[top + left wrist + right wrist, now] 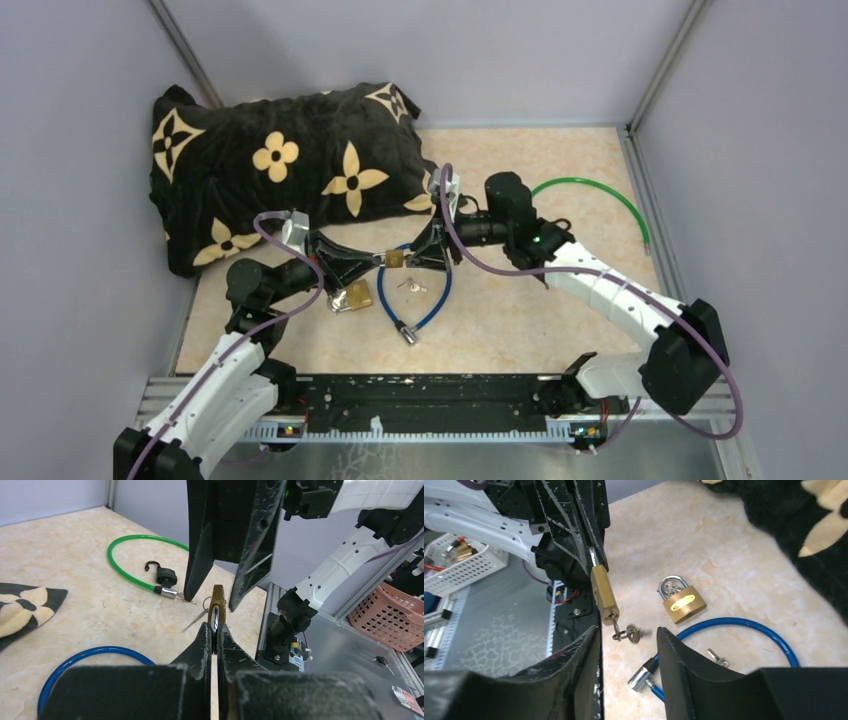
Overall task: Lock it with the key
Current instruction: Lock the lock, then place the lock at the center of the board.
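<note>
My left gripper [215,627] is shut on the shackle of a small brass padlock [217,605] and holds it above the table. In the right wrist view the padlock [604,595] hangs from the left fingers, with a key [616,627] in its keyhole and a ring with a second, blurred key [634,634] dangling. My right gripper [626,636] is open, its fingertips on either side of the keys without touching them. In the top view the grippers meet at the padlock [394,259], left gripper [380,261], right gripper [420,254].
A second brass padlock [681,602] lies on the table beside a blue cable lock [754,630] and a loose key [716,657]. A green cable with a black padlock [162,574] lies at the right back. A black flowered pillow [280,160] fills the back left.
</note>
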Controlling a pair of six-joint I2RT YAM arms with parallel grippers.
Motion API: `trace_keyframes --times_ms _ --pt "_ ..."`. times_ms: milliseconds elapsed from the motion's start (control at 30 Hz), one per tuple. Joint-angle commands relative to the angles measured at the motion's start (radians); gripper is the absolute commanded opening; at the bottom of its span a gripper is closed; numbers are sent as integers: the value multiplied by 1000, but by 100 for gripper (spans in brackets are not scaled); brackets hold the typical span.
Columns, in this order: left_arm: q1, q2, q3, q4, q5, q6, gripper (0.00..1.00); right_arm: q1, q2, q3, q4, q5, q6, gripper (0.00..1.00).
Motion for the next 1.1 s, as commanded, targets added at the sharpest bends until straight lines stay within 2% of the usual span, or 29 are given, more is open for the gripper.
trace_keyframes --times_ms 0,233,267,333,367,467,600,733,833,867,933,1067 --pt "6 -14 5 43 25 -20 0 10 41 88 17 -64 -23 38" --pt "6 -11 4 48 35 -26 0 24 54 73 61 -81 -7 21" --pt "6 -11 4 53 36 -25 0 26 60 79 53 -83 -11 17" --pt "5 -13 7 61 44 -22 0 28 74 98 14 -96 -36 2" --pt "5 -17 12 60 39 -18 0 28 79 110 -36 -100 -57 0" --pt "8 -32 24 36 20 -12 0 27 67 125 -137 -79 -126 0" --pt "57 -46 40 -58 11 -23 0 -12 -3 88 -210 55 -140 0" --pt "120 -61 30 -106 8 -43 0 -114 -104 -8 -206 96 -98 0" --pt "140 -69 18 -109 -5 -79 0 -127 -148 -49 -207 132 -80 0" --pt "144 -70 16 -125 -26 -87 0 -127 -151 -54 -206 140 -70 0" --pt "162 -70 17 -270 -135 -141 0 -124 -134 -45 -204 166 -53 0" --pt "245 -69 -15 -632 -489 -247 0 -33 -49 -24 -127 250 -8 0"
